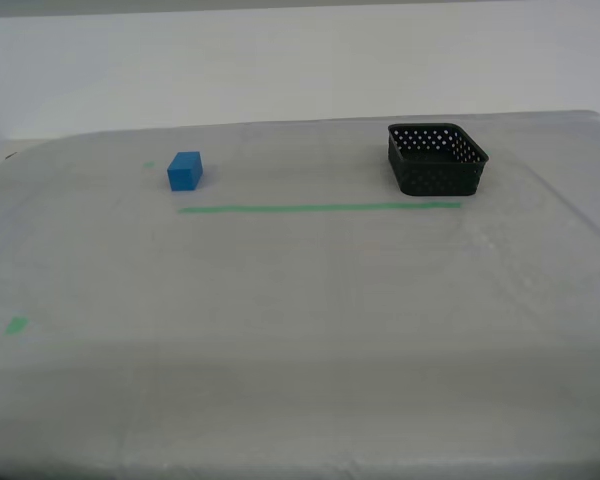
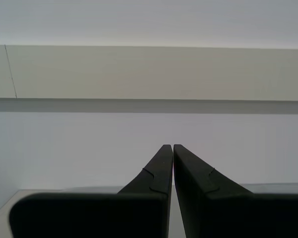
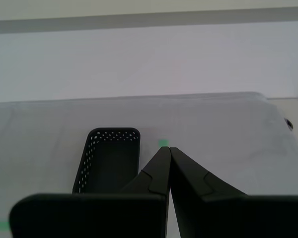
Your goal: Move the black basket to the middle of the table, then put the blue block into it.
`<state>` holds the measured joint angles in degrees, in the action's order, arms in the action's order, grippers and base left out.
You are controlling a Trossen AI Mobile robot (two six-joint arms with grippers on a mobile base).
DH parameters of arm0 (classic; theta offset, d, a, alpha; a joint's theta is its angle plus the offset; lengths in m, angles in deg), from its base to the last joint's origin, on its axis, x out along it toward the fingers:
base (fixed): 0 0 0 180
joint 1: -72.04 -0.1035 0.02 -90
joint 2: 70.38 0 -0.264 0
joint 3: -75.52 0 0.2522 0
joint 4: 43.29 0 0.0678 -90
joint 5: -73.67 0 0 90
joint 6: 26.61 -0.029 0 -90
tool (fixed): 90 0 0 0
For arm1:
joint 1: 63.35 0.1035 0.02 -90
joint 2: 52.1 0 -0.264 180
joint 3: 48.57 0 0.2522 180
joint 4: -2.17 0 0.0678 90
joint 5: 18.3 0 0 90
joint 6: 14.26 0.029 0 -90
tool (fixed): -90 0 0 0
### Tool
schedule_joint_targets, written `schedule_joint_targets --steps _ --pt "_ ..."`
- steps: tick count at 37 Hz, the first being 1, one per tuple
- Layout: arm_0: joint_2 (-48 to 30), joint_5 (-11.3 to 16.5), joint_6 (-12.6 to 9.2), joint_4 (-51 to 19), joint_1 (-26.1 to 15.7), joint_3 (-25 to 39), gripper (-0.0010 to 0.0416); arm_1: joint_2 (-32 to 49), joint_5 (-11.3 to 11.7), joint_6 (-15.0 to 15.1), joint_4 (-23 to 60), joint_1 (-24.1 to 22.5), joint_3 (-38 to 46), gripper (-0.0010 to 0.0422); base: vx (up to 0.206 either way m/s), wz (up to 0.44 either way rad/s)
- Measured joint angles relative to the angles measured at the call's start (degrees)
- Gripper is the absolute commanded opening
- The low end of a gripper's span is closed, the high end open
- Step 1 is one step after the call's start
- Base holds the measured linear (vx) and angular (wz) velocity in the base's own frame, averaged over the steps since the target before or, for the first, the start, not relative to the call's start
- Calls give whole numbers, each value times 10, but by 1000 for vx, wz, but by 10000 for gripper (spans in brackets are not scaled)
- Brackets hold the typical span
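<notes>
1. Exterior view: the table (image 1: 300,300), whitish-grey cloth, fills most of the frame. No arm or gripper shows in this view.
2. The black basket (image 1: 437,158) sits upper right of the exterior frame, upright, open side up, just behind the right end of the long green tape line (image 1: 320,208). Nothing visible inside it.
3. The blue block (image 1: 185,171) sits upper left of centre in the exterior frame, on the cloth, just behind the left end of that line. Well apart from the basket.
4. Small green tape mark (image 1: 16,325) at lower left of the exterior frame; another faint one (image 1: 149,165) just beside the block.
5. My first gripper (image 3: 169,149): jaws pressed together, tips meeting, nothing between them. Its cam shows the basket (image 3: 111,158) on the table ahead, beside the tips, not touching as far as I can tell.
6. My second gripper (image 2: 172,147): jaws closed too, only a hairline gap, holding nothing. Its cam faces a pale wall (image 2: 149,74); only a sliver of table edge shows.
</notes>
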<state>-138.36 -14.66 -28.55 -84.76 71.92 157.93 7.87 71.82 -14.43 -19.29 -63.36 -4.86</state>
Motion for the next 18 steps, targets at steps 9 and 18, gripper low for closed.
schedule_joint_targets --steps 9,18 --pt "-68 26 -9 -50 0 49 0 0 0 0 0 0 0 0 0 0" --pt "-148 43 -12 -120 -2 122 0 0 0 0 0 0 0 0 0 0"
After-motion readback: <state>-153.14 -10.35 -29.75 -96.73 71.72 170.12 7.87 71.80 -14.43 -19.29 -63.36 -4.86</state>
